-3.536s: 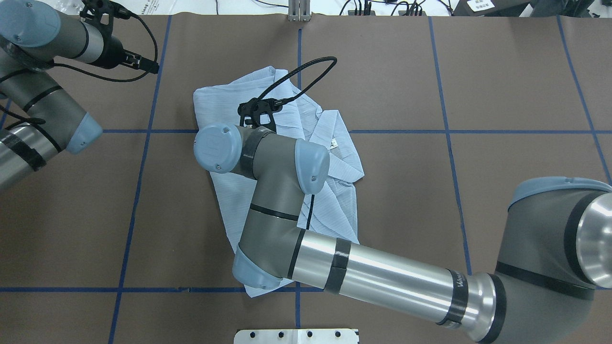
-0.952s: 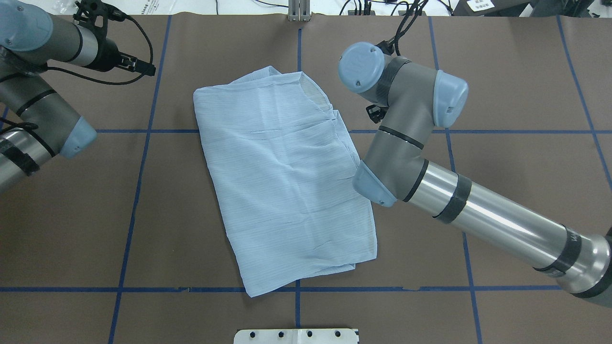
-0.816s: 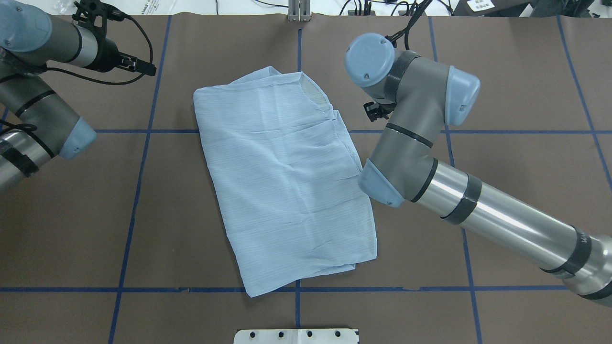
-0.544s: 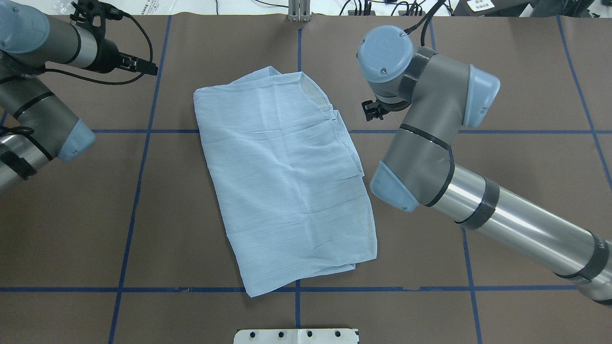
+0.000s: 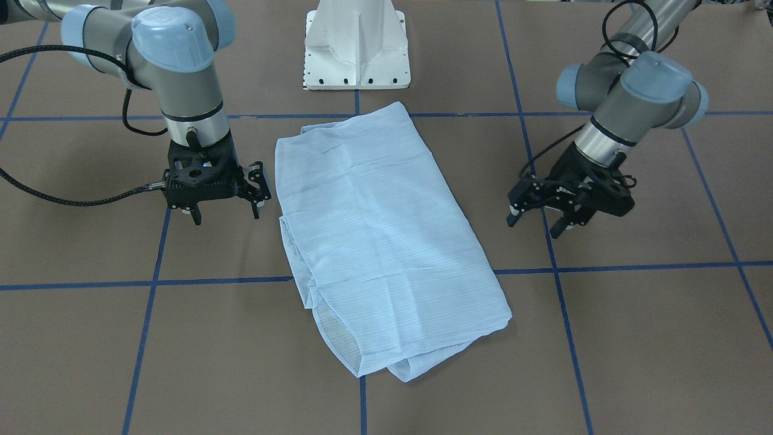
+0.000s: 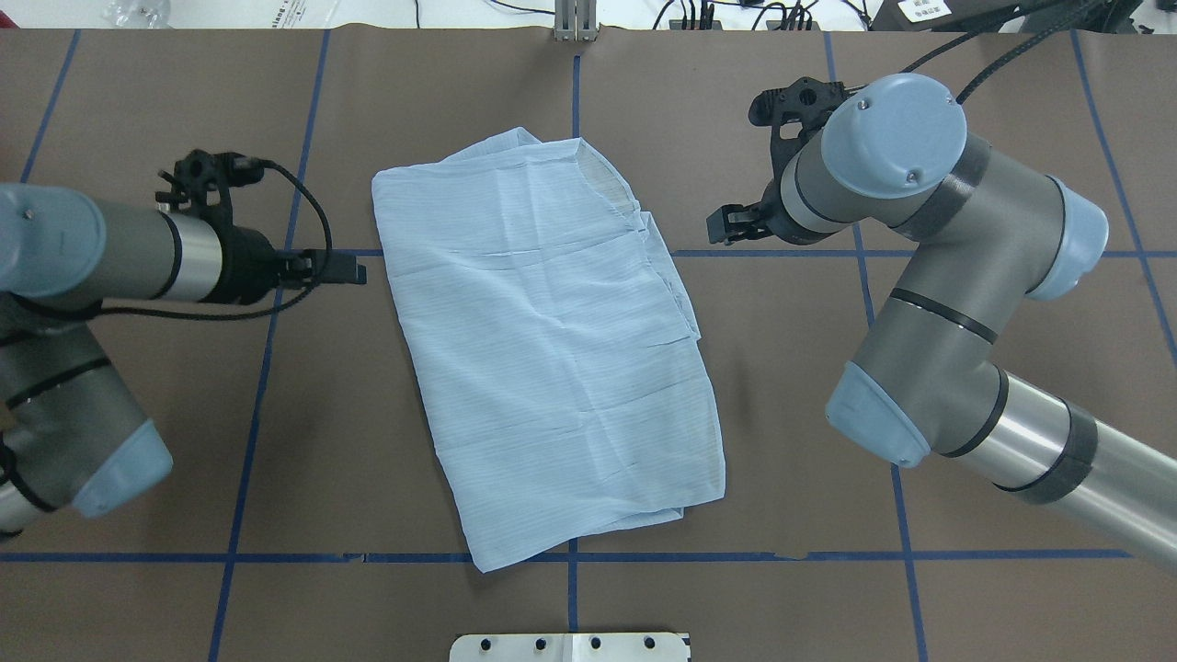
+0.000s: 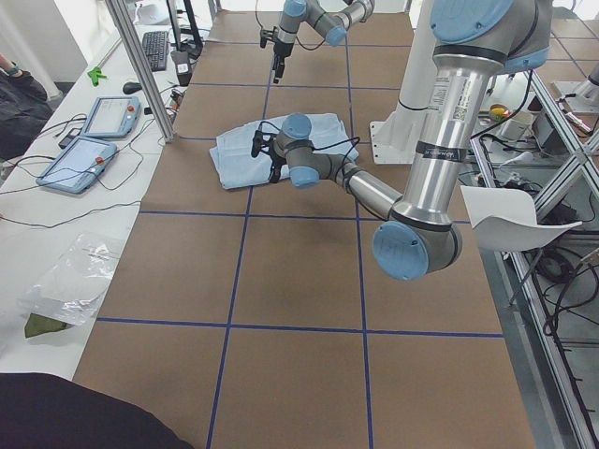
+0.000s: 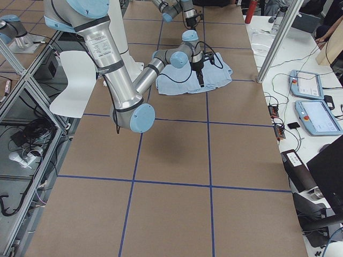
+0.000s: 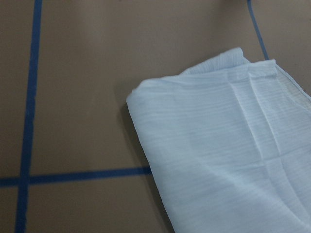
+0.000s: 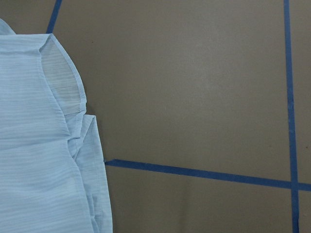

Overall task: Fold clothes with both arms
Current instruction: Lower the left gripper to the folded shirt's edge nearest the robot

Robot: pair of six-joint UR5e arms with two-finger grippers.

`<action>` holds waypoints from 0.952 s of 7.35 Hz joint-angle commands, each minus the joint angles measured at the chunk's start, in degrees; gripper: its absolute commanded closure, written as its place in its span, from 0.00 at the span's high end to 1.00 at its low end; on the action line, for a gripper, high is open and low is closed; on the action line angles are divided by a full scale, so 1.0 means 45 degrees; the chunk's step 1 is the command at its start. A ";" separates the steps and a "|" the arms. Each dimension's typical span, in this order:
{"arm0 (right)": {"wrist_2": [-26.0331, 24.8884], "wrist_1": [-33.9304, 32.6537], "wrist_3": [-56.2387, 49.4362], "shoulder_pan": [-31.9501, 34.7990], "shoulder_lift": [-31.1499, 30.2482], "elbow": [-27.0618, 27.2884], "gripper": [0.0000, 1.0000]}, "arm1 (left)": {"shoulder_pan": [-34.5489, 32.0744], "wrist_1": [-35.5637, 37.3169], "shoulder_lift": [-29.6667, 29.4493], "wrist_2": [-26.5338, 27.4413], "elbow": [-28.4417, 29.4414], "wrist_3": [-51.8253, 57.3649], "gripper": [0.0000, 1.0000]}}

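Note:
The light blue shirt (image 6: 542, 349) lies folded into a slanted rectangle on the brown table, also seen in the front view (image 5: 380, 241). My left gripper (image 6: 354, 271) is open and empty just beside the shirt's left edge (image 5: 535, 225). My right gripper (image 6: 726, 225) is open and empty, apart from the shirt's right edge near the far corner (image 5: 226, 212). The left wrist view shows a folded corner of the shirt (image 9: 228, 145). The right wrist view shows its layered edge (image 10: 39, 160). Neither gripper touches the cloth.
The white pedestal base (image 5: 356, 48) stands at the robot's side of the table, just past the shirt's near end. Blue tape lines (image 6: 864, 253) grid the brown surface. Teach pendants (image 7: 94, 140) and an aluminium post (image 7: 140, 70) stand along the far edge.
The right arm, earlier over the shirt, has swung off to the right and the cloth lies folded flat. The left arm has come down toward the shirt's left edge.

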 commanded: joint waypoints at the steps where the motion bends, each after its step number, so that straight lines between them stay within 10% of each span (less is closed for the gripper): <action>1: 0.0025 0.0160 0.0444 -0.0017 -0.0085 0.0035 1.00 | 0.2790 0.2560 0.0239 0.2269 -0.1766 -0.3114 1.00; 7: 0.0005 0.0180 0.0444 -0.0037 -0.0046 0.0015 1.00 | 0.5459 0.3352 -0.0874 0.3259 -0.1556 -0.6703 0.92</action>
